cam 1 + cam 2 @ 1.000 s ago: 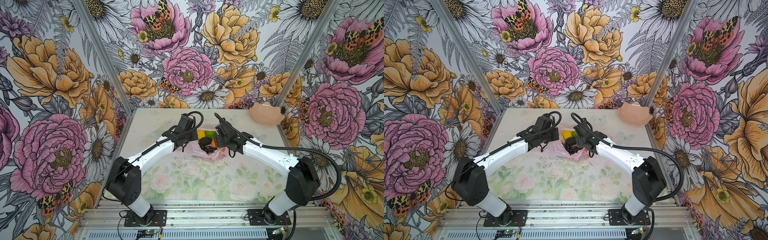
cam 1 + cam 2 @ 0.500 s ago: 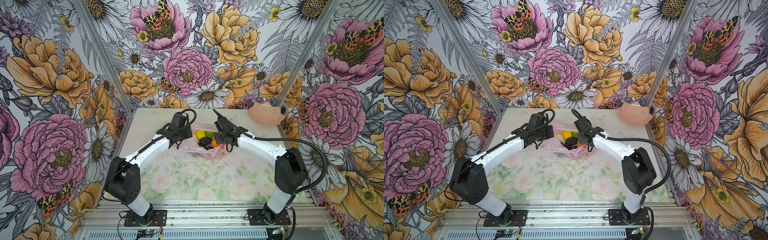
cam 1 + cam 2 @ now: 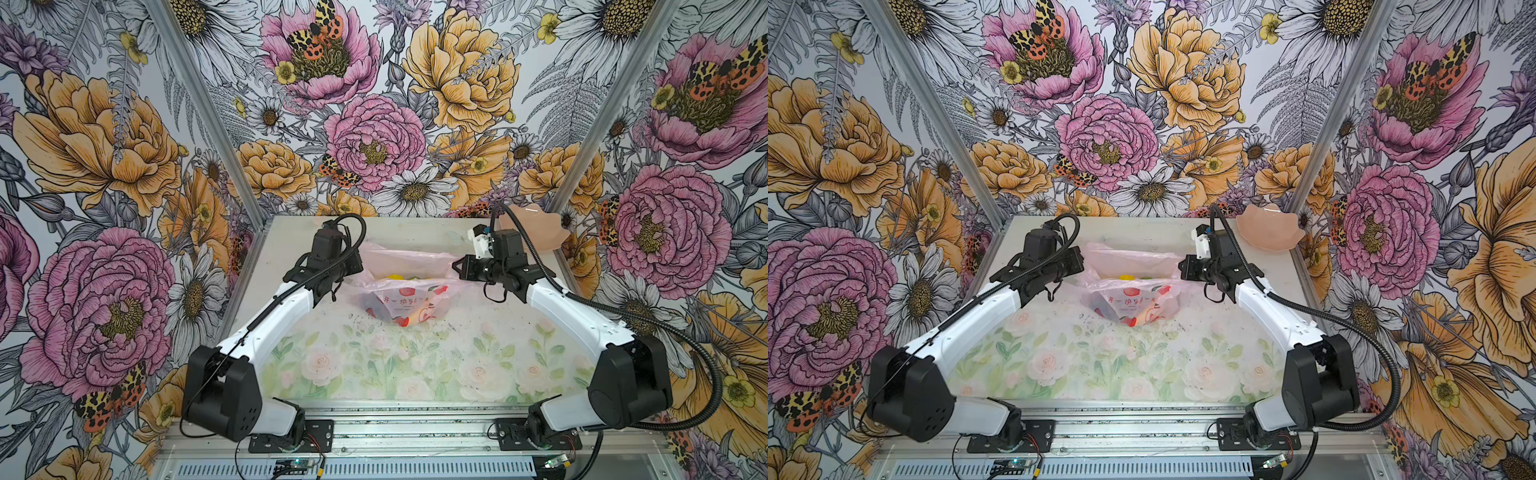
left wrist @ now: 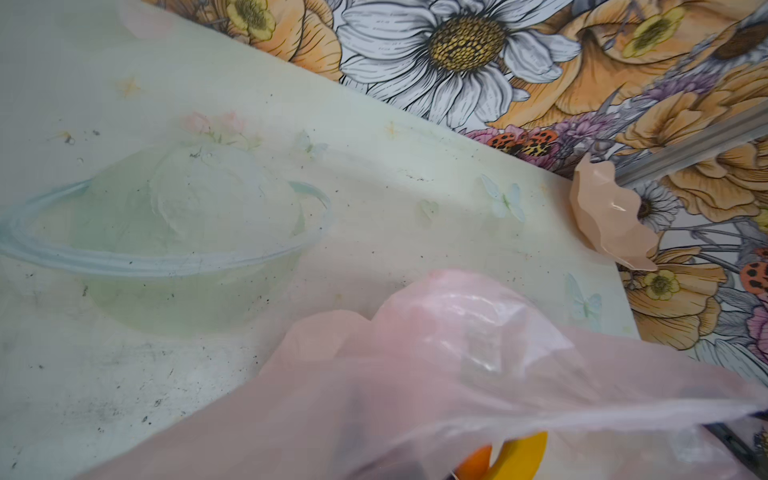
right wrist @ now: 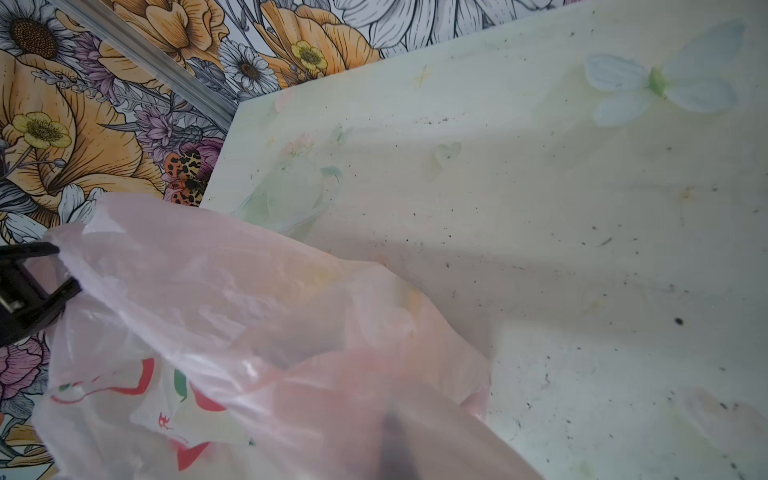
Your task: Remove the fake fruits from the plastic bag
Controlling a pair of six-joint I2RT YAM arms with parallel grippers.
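The pink plastic bag (image 3: 405,297) hangs stretched between my two grippers in both top views, its printed belly sagging toward the table (image 3: 374,365). My left gripper (image 3: 356,270) is shut on the bag's left rim. My right gripper (image 3: 457,268) is shut on its right rim. Through the open mouth show fake fruits: a yellow one (image 3: 394,275) and a green one (image 3: 413,277). In the left wrist view pink film (image 4: 436,365) covers the jaws, with a yellow fruit (image 4: 519,455) and an orange one (image 4: 473,463) beneath. In the right wrist view the bag (image 5: 208,311) hides the jaws.
A peach petal-edged bowl (image 3: 534,230) stands at the table's back right corner, just behind the right wrist, and shows too in the left wrist view as a peach bowl (image 4: 611,220). Floral walls close in the table on three sides.
The right gripper has shut on the bag's right rim. Both grippers have drawn apart, and the bag's mouth is now pulled wide and taut between them.
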